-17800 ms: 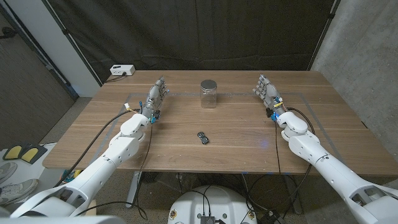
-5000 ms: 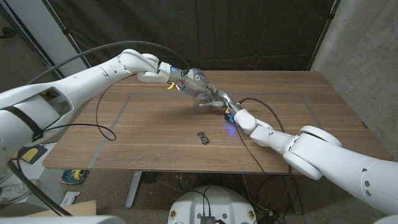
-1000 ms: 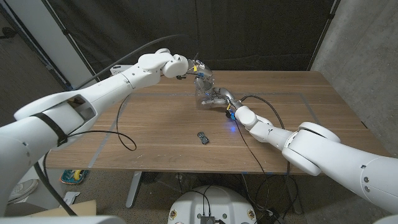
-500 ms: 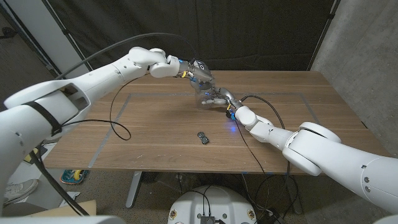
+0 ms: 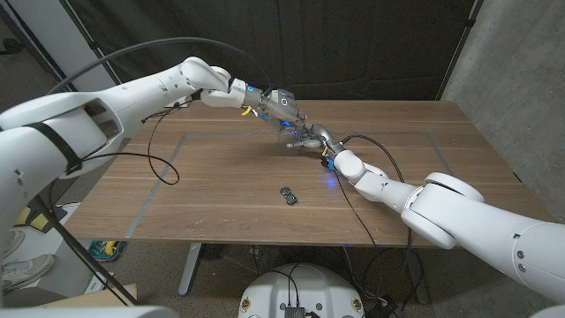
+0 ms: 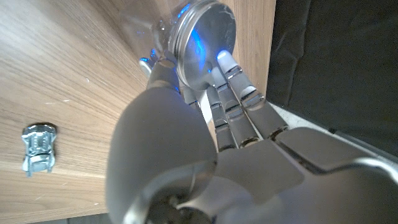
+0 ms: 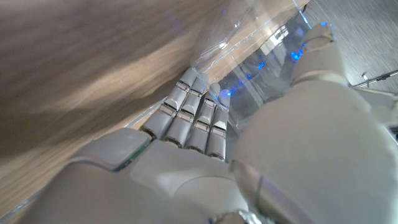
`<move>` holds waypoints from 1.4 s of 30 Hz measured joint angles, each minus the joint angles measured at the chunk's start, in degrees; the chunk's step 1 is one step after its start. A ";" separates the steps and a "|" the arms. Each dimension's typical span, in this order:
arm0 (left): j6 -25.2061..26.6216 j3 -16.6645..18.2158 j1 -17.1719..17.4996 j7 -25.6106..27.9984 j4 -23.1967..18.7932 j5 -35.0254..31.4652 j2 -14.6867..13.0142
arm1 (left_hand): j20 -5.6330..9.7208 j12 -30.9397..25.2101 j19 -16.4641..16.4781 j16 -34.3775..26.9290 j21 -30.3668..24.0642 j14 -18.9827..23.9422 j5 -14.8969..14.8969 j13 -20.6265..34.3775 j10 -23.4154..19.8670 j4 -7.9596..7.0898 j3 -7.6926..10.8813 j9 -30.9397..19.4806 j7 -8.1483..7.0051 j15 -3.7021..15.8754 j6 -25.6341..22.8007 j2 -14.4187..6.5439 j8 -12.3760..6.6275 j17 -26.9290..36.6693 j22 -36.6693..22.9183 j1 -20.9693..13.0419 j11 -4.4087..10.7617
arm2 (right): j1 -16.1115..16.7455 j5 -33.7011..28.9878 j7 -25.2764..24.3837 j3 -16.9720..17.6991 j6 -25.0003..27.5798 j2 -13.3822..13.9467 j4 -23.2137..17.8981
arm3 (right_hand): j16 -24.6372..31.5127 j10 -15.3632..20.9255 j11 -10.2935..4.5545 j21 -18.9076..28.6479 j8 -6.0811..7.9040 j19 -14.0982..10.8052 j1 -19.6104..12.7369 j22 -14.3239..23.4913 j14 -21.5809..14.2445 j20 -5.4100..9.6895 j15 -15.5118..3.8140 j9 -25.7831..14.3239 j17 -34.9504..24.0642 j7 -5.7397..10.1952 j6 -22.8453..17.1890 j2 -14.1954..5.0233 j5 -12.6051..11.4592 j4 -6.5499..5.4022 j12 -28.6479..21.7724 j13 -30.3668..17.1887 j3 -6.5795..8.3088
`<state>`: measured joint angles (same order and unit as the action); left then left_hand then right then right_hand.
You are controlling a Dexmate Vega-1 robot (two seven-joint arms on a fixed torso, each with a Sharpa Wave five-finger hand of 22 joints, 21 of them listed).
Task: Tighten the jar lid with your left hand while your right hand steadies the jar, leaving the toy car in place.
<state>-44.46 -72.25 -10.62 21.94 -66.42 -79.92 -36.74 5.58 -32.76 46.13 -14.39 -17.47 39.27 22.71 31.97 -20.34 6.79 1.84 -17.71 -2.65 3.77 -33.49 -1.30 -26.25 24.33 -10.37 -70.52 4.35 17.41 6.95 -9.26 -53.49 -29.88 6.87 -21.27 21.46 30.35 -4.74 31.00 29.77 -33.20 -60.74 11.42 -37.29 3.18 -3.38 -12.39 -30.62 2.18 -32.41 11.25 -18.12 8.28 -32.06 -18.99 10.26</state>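
A clear glass jar (image 5: 286, 140) with a silver lid (image 6: 202, 37) stands at the table's back middle. My left hand (image 5: 282, 104) comes down on it from above, and its fingers (image 6: 233, 68) grip the lid's rim. My right hand (image 5: 311, 138) holds the jar's body from the right side. In the right wrist view its fingers (image 7: 193, 118) wrap round the clear glass (image 7: 261, 56). The small dark toy car (image 5: 288, 194) sits on the table nearer the front, apart from both hands. It also lies on the wood as the toy car (image 6: 38, 146) in the left wrist view.
The wooden table (image 5: 221, 190) carries a faint taped rectangle (image 5: 172, 155). Black cables (image 5: 159, 168) hang from my left arm over the table's left half. A black curtain hangs behind the table and a grey wall (image 5: 521, 62) rises at the right.
My left forearm has swung out to the left and higher in the picture while the hand stayed on the lid and turned. The right hand, jar and toy car have kept their places.
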 measured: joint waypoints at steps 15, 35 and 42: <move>1.35 -1.27 -0.24 5.38 -5.36 -4.47 -3.44 | -10.35 7.56 -20.34 4.47 6.28 -21.48 3.35 -2.37 14.22 -8.12 -10.51 1.11 -5.33 -1.35 23.19 1.46 11.43 -2.64 -0.45 12.23 -0.90 | -0.09 -0.24 -0.27 -0.19 0.16 -0.01 0.00 | -0.25 0.00 0.00 0.45 0.19 0.21 0.00 -0.05 -0.02 -0.21 -0.02 -0.01 0.00 0.10 0.10 0.00 0.00 -0.08 0.00 0.00 -0.08; 16.73 15.05 13.44 -22.31 -15.97 17.46 -5.52 | -18.12 15.88 -29.93 4.47 6.98 -38.18 0.21 -7.44 28.70 -15.56 -18.52 5.19 -7.97 -9.12 40.19 1.11 15.88 -9.87 0.02 26.65 -3.75 | 0.53 -1.05 -0.84 -0.11 -1.99 0.43 -0.34 | -0.51 0.00 0.00 0.91 0.01 0.41 -0.03 -0.12 -0.03 -0.01 -0.02 0.01 0.00 0.10 0.11 0.03 0.00 -0.08 0.00 -0.31 -0.08; 23.85 20.87 18.40 -31.41 -18.72 27.73 -4.50 | -17.91 17.09 -33.21 4.18 7.19 -40.80 -0.24 -8.33 30.20 -15.87 -18.84 5.74 -6.63 -11.13 43.05 0.14 16.10 -10.77 0.02 28.34 -4.85 | 0.72 -1.56 -0.90 0.03 -3.00 0.89 -0.80 | -5.66 -4.66 0.42 0.96 -1.76 3.21 -0.02 -0.21 2.95 -0.29 -0.10 -0.17 -6.08 1.97 2.29 0.02 0.00 -0.64 2.56 0.24 -0.65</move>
<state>-20.60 -51.38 7.78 -9.46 -85.13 -52.19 -41.25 -12.33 -15.67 12.92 -10.20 -10.29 -1.53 22.47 23.63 9.85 -9.08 -17.00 -11.97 -9.28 -7.36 9.56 -1.16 -10.16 13.56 -10.35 -42.18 -0.51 18.13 5.39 -10.15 -53.46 -32.88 7.76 -22.08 15.79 25.69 -4.32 31.96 28.01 -29.99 -60.76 11.21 -34.34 2.88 -3.48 -12.56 -36.69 4.14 -30.13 11.26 -18.12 7.63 -29.50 -18.75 9.61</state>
